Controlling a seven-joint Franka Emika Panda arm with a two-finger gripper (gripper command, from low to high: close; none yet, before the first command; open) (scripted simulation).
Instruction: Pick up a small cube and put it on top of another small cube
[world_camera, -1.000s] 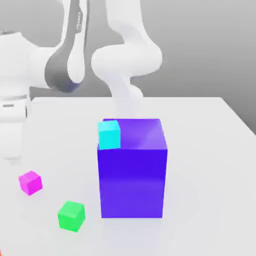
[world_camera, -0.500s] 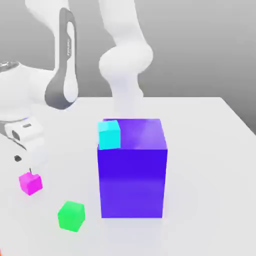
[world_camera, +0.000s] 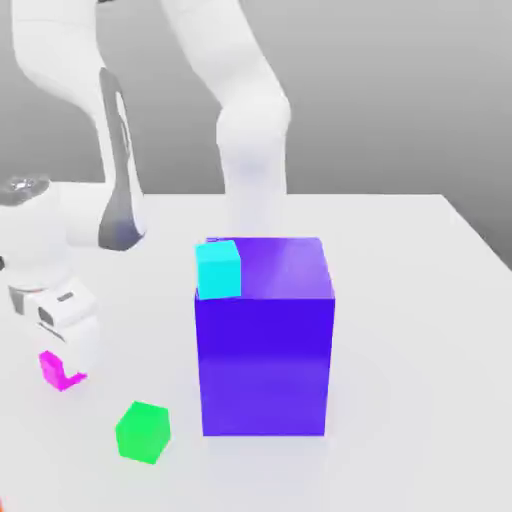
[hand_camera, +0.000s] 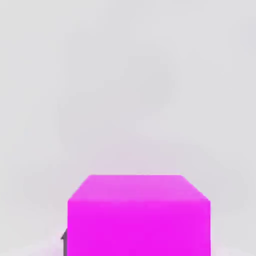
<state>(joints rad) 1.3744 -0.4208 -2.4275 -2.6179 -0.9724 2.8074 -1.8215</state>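
The small magenta cube (world_camera: 56, 371) rests on the white table (world_camera: 400, 330) at the exterior view's left, half hidden behind my lowered hand. My gripper (world_camera: 70, 362) is down over it and shut on it. The hand view has the magenta cube (hand_camera: 138, 215) close up between the fingers, still on the table. The small green cube (world_camera: 143, 432) sits on the table a short way off, toward the front and to the exterior view's right of the magenta one, with nothing on top of it.
A big purple-blue block (world_camera: 265, 345) stands mid-table, to the exterior view's right of both small cubes. A small cyan cube (world_camera: 218, 268) sits at the block's upper left corner. The arm's white links rise behind the block.
The hand came down from above onto the magenta cube and its fingers closed on it. The cubes and the block have not shifted.
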